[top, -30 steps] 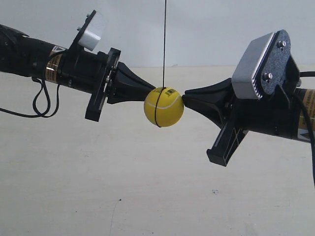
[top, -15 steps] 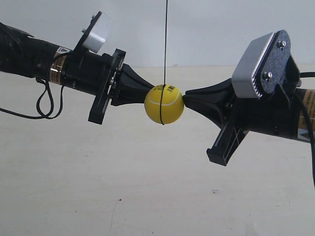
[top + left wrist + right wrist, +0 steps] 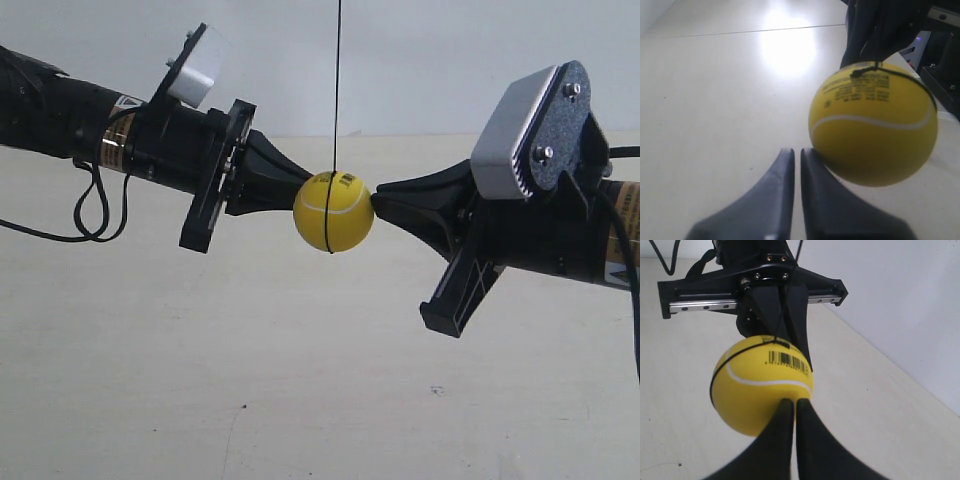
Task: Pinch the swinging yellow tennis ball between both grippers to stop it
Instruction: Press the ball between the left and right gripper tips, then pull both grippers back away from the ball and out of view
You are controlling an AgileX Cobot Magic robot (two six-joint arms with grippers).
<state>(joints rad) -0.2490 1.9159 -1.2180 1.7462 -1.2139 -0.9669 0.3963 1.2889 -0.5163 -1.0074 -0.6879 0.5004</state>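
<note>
Here the yellow tennis ball (image 3: 333, 212) hangs on a thin dark string (image 3: 337, 90) in the middle of the scene. It is in the air, clear of the pale floor (image 3: 300, 400), and it sits between the pointed tips of the two grippers. The string runs straight up out of the picture and also wraps down around the ball.

The left gripper (image 3: 298, 190) comes in from the left of the exterior view. Behind its tip sit a black flange (image 3: 213, 178) and a white cylinder (image 3: 195, 65), and a loop of black cable (image 3: 85, 205) hangs below the arm. Its tip touches the ball's left side. In the left wrist view its two fingers (image 3: 782, 170) lie almost together, with only a narrow slit between them and nothing held in that slit. The ball rests against the outside of the tip.

The right gripper (image 3: 378, 200) comes in from the right and carries a grey screwed box (image 3: 515, 120). Its tip presses on the ball's right side. In the right wrist view its fingers (image 3: 807, 430) are likewise drawn nearly together, with nothing between them and their points on the ball.

The ball shows a white curved seam (image 3: 865, 118), small lines of print (image 3: 857, 90) and a barcode (image 3: 787, 360). A pale wall (image 3: 420, 60) stands on the far side.
</note>
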